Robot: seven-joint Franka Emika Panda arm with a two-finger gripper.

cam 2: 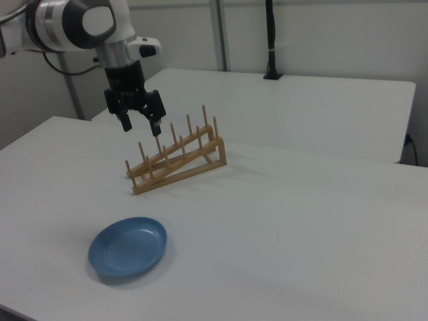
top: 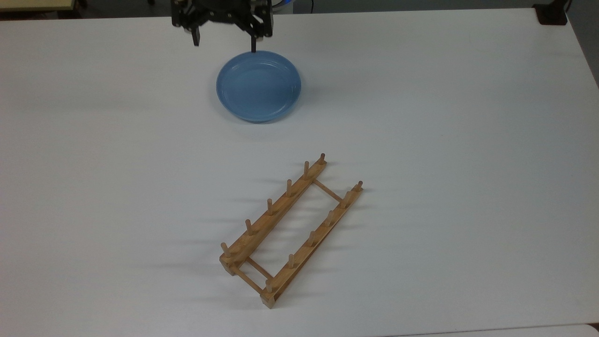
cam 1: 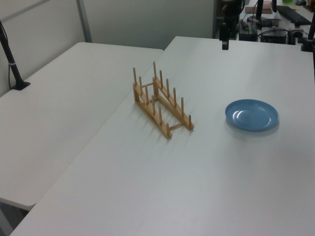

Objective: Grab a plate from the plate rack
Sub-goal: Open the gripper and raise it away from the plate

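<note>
- Jaws of the gripper [cam 2: 141,126] stand spread apart, holding nothing, raised well above the counter [top: 444,117].
- Below the jaws, the plate [top: 259,86] lies flat on the counter; in the top view one fingertip overlaps its far rim.
- Well apart from the jaws sits the plate rack [top: 290,229], bare of dishes, pegs upright, nearer the top view's bottom edge.

I see a white tabletop [top: 468,140], a second white table [cam 1: 59,98] at the left view's left, and a black pole [cam 2: 270,40] at the right view's top.
</note>
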